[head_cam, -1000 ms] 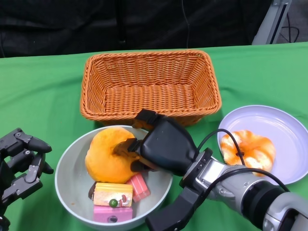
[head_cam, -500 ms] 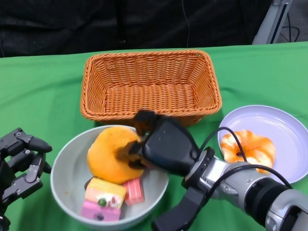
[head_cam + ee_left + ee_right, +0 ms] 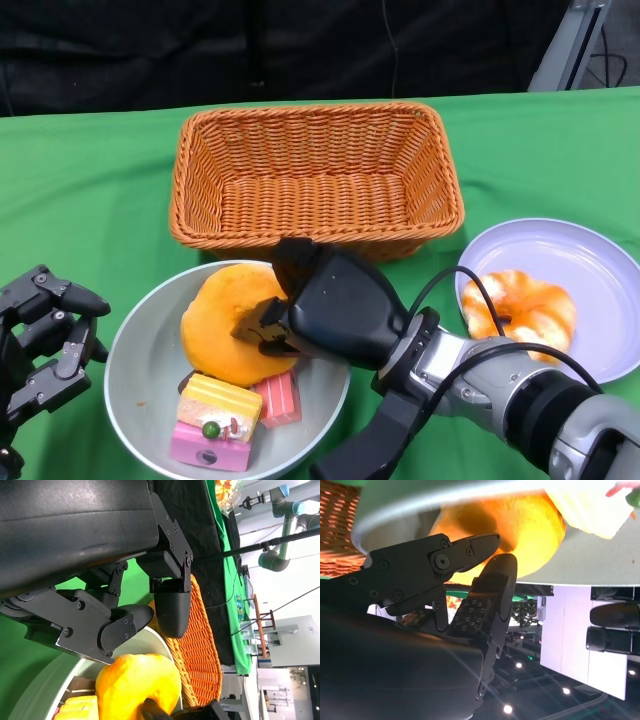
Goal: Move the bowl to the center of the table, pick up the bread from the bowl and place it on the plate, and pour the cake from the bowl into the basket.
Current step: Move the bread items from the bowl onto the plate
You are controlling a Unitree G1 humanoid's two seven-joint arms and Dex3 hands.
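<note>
A pale grey bowl (image 3: 125, 350) stands in front of the wicker basket (image 3: 320, 135). In it lie a round orange bread (image 3: 220, 315), a yellow-and-pink cake (image 3: 215, 420) and a small pink cake (image 3: 278, 398). My right hand (image 3: 335, 305) reaches over the bowl's right side and grips the orange bread (image 3: 530, 525), its fingertips (image 3: 480, 542) pressed on the bread's side. My left hand (image 3: 45, 340) hangs nearly closed to the left of the bowl, apart from it. Its fingers (image 3: 170, 605) hold nothing. The lilac plate (image 3: 590, 260) at the right carries an orange-and-white bread (image 3: 520, 310).
The basket has nothing in it and stands close behind the bowl, almost touching its far rim. A black cable loops from my right wrist beside the plate. Green cloth covers the table, with free room at the far left and far right.
The bowl has slid a little to the left and its cakes have shifted toward the front left. My right hand has stayed at about the same height on the orange bread. The left hand has not moved.
</note>
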